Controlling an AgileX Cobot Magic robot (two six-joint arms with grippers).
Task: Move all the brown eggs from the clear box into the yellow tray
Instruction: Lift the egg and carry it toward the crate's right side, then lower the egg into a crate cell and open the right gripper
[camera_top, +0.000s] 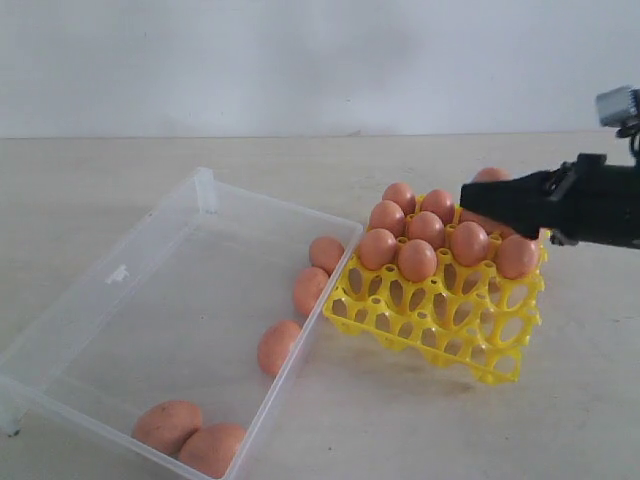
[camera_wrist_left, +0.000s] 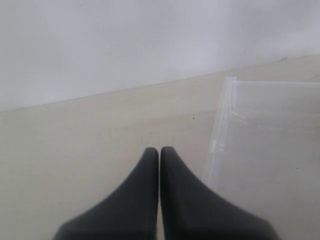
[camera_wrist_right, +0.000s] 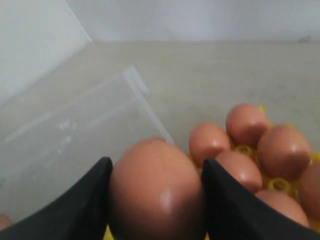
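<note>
The right arm comes in from the 3 o'clock edge of the exterior view, held level, its black right gripper (camera_top: 478, 203) aimed toward 9 o'clock and hovering over the far-right part of the yellow tray (camera_top: 440, 335). The wrist camera shows its two fingers (camera_wrist_right: 85, 200) clamped against the flanks of one brown egg (camera_wrist_right: 155, 192), which fills the whole gap between them. This egg's long axis appears to run along the fingers, with one rounded end poking past the tips; its other end is cut off by the frame edge. The seated eggs (camera_top: 417, 260) just below and toward 8 o'clock from the gripper stand upright in their cups, one end up, filling the tray's far rows while the near cups are bare. The tray touches the clear box (camera_top: 270, 205) at the box's 3 o'clock wall. Five loose eggs (camera_top: 278, 346) lie on their sides in the box, three along that wall and two touching near its 6 o'clock corner. The left gripper (camera_wrist_left: 159, 150) is pressed closed on nothing, above the table (camera_top: 400, 430) beside a box corner.
</note>
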